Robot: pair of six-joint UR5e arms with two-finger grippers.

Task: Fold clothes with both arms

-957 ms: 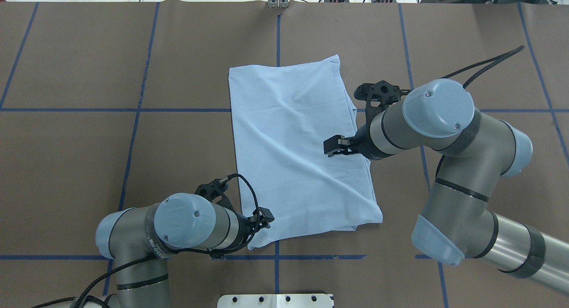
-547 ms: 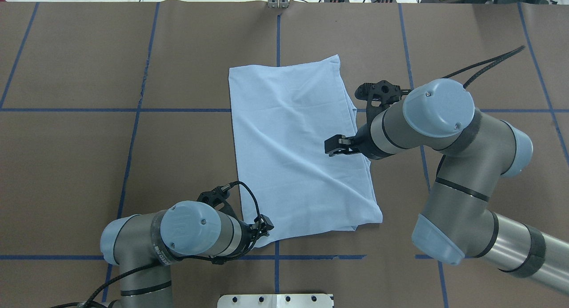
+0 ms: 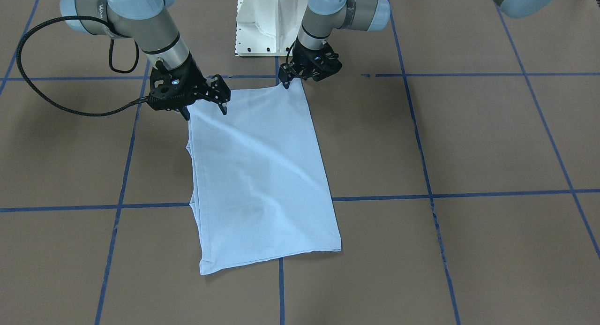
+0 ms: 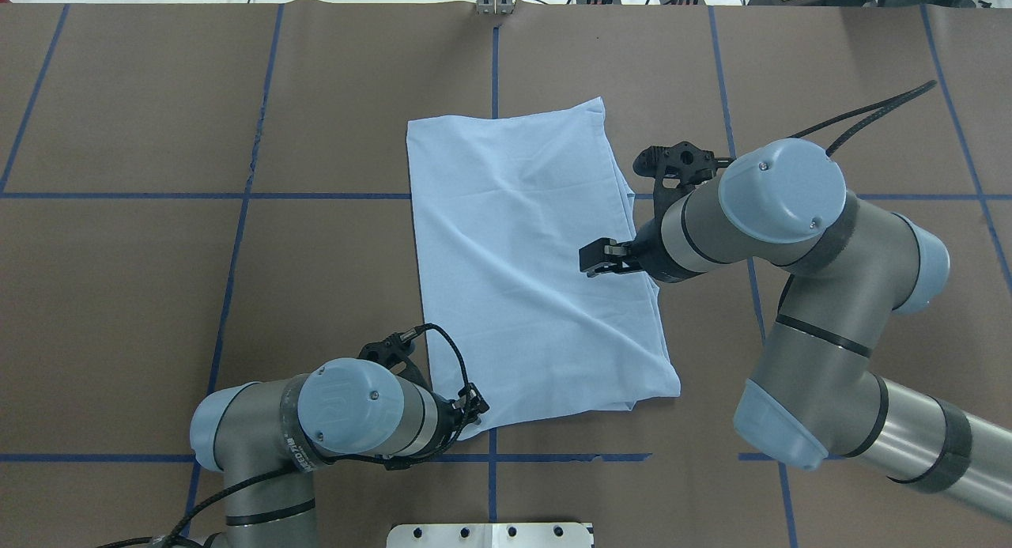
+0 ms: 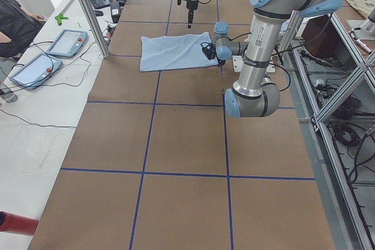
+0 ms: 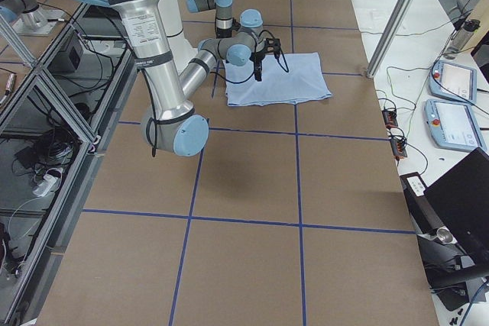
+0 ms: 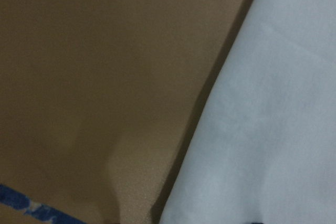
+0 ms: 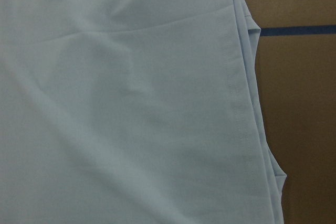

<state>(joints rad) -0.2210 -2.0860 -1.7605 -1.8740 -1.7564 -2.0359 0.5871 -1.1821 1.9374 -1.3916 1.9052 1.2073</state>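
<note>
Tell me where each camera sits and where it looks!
Overhead: behind the robot, looking down at the T-shirt; left arm, right arm show.
Front: across the table, facing the robot; left arm on picture's right.
Left side: table's end, looking along it; left arm near.
Right side: opposite end; right arm near.
Left wrist: close above T-shirt edge; no robot part visible.
Right wrist: close above T-shirt hem; no robot part visible.
Shared: all show the T-shirt.

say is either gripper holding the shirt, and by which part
Right gripper: open above the T-shirt, holding nothing. Left gripper: low at the T-shirt's near corner, closing but not yet pinching it.
</note>
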